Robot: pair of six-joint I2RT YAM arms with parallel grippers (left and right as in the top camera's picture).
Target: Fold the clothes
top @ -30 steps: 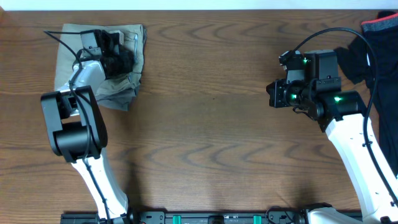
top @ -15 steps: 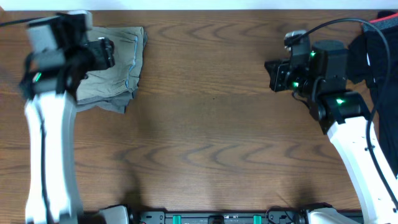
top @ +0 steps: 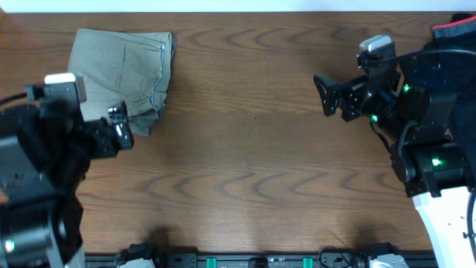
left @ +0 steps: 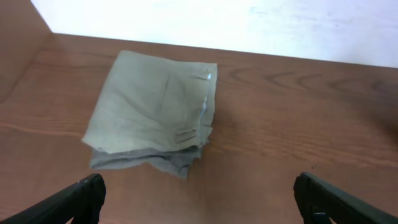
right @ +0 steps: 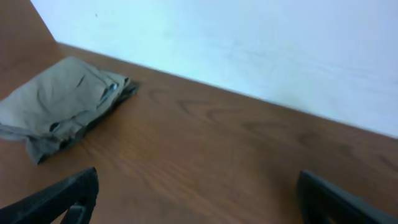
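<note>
Left claw (left: pixel 199 188), right claw (right: pixel 196 185) spread, empty; folded khaki trousers (top: pixel 119 67) ahead of left claw; dark garment (top: pixel 455 30) behind right claw, likely next.

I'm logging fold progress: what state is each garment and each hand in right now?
Pale khaki-green cotton trousers: folded into a compact stack, lying free at far left.
Dark grey garment: unfolded, rumpled at the right edge, partly hidden.
Left hand: open, empty.
Right hand: open, empty.
</note>
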